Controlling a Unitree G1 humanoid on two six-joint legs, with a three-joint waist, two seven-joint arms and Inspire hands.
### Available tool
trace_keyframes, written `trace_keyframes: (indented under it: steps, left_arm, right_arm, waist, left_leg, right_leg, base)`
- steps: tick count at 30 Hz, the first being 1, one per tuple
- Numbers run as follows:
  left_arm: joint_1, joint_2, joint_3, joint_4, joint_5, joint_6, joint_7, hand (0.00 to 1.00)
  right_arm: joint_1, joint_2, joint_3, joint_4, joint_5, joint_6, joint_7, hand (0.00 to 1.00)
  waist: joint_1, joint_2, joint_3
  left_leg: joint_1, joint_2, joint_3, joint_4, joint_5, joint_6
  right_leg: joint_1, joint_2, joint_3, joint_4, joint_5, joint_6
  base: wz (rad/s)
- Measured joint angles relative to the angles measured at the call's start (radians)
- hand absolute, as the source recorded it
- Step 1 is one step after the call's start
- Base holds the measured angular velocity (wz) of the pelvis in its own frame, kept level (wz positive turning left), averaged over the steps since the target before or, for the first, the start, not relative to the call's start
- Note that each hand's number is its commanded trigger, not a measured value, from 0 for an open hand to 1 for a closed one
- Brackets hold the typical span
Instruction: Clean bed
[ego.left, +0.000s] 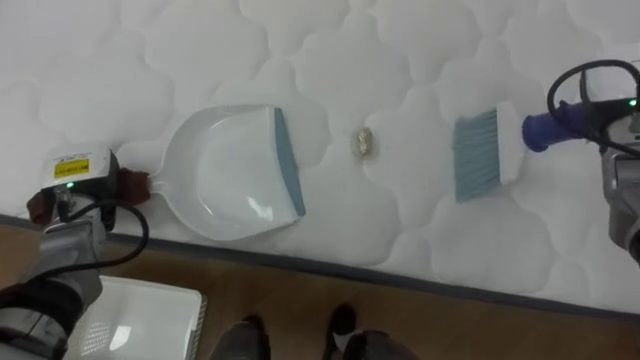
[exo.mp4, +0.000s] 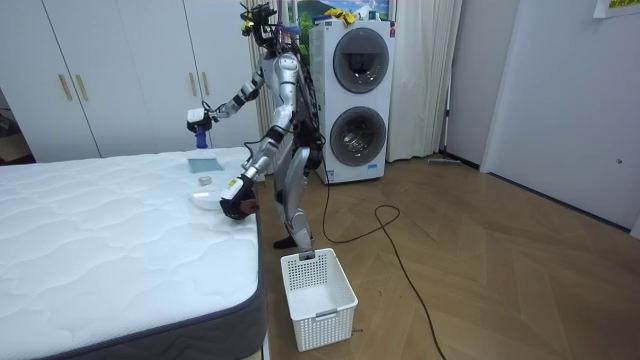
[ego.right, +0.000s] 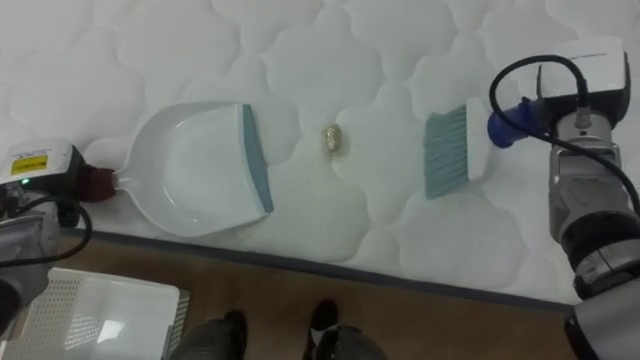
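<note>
White dustpan (ego.left: 235, 172), scrap (ego.left: 364, 142), brush (ego.left: 478, 152) in eye views; washers (exo.mp4: 358, 100) in room view

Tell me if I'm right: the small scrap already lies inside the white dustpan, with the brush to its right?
Not quite. The left eye view shows the scrap on the mattress, between the blue lip of the dustpan and the brush, touching neither. The brush is indeed to its right.
</note>
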Motion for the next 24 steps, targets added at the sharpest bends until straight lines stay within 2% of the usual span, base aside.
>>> trace_keyframes:
  steps: [3, 5, 11, 18, 24]
  left_arm:
    - [-0.001, 0.0, 0.0, 0.0, 0.001, 0.001, -0.007, 1.0]
    - [-0.002, -0.001, -0.003, -0.001, 0.0, 0.001, -0.014, 1.0]
    - [-0.001, -0.005, -0.009, -0.013, 0.001, 0.001, -0.014, 1.0]
    - [-0.001, -0.005, -0.009, -0.013, 0.0, 0.001, -0.035, 1.0]
    - [-0.004, -0.006, -0.01, -0.014, 0.0, 0.0, -0.07, 1.0]
  right_arm:
    - [-0.003, 0.011, -0.003, -0.028, 0.033, 0.002, -0.017, 1.0]
    - [-0.004, 0.035, -0.003, -0.045, 0.07, 0.0, -0.025, 1.0]
    - [-0.003, 0.074, -0.005, -0.081, 0.091, -0.009, -0.022, 1.0]
    - [-0.003, 0.083, -0.004, -0.168, 0.068, -0.03, 0.042, 1.0]
    - [-0.002, 0.104, -0.001, -0.227, 0.048, -0.05, 0.093, 1.0]
  waist:
    - [0.003, 0.001, 0.0007]
    - [0.01, 0.003, 0.0021]
    - [0.016, 0.009, 0.0062]
    - [0.015, 0.012, 0.0069]
    - [0.015, 0.027, 0.0065]
  left_leg:
    - [0.003, 0.0, 0.0, -0.003, 0.0, -0.001]
    - [0.015, 0.001, 0.0, -0.01, -0.002, -0.004]
    - [0.013, -0.001, -0.006, -0.026, 0.0, -0.006]
    - [0.015, -0.003, -0.006, -0.032, 0.0, -0.006]
    - [0.019, -0.002, -0.005, -0.033, -0.001, -0.006]
  right_leg:
    - [0.001, 0.003, 0.002, -0.002, 0.001, 0.0]
    - [0.011, 0.006, 0.001, -0.009, 0.001, 0.0]
    - [0.012, 0.005, -0.01, -0.021, 0.001, 0.0]
    - [0.012, -0.001, -0.024, -0.025, 0.0, 0.0]
    - [0.018, -0.001, -0.027, -0.025, 0.0, 0.0]
  base:
    - [-0.02]
    - [-0.02]
    - [0.04]
    - [0.0]
    - [0.0]
